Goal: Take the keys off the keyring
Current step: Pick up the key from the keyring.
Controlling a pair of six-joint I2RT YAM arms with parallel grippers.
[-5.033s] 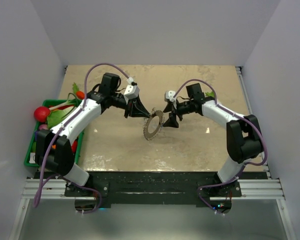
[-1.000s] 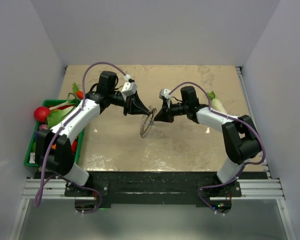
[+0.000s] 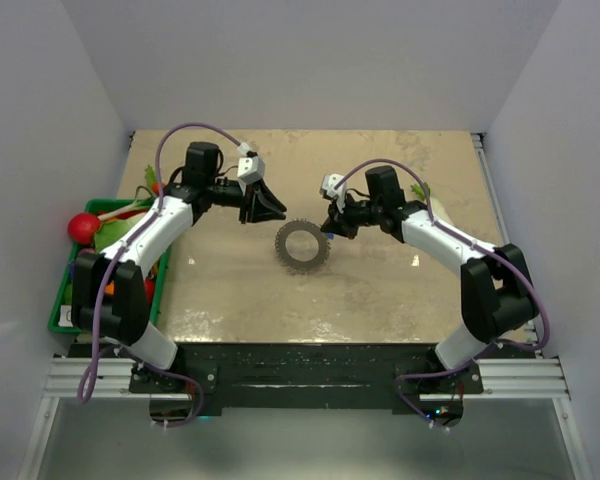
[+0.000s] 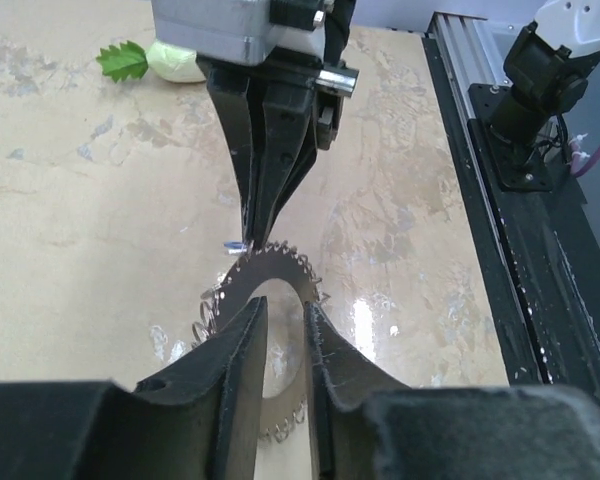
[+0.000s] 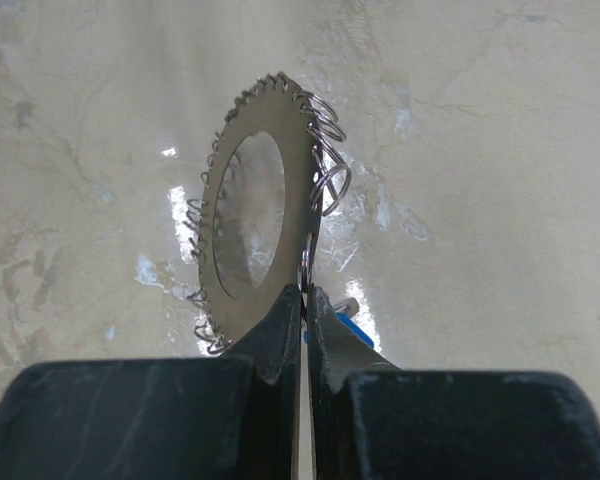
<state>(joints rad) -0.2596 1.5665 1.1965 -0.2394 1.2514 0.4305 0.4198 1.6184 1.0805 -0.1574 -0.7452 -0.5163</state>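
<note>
Right fingers [image 5: 277, 335] were pinched tight on the near rim of the keyring [image 5: 255, 215], and the grey toothed loop stood tilted above the surface [image 5: 460, 150], its wire coils hanging free along the edge. Whether its far rim touched down, I couldn't tell. Just beside that pinch sat the key [image 5: 348, 322], only its blue head peeking out past the finger. Threaded on the loop or not? Too hidden to call. Across the way, the left fingers [image 4: 242, 345] showed just a slim gap and held nothing. They were lined up with the loop's opposite rim but apart from it. A sensible split, by my reading: one arm anchored the ring and presented it, while the other was set narrow enough to go in for the key or brace the far edge. From above, the loop lay mid-surface between the two arms.
</note>
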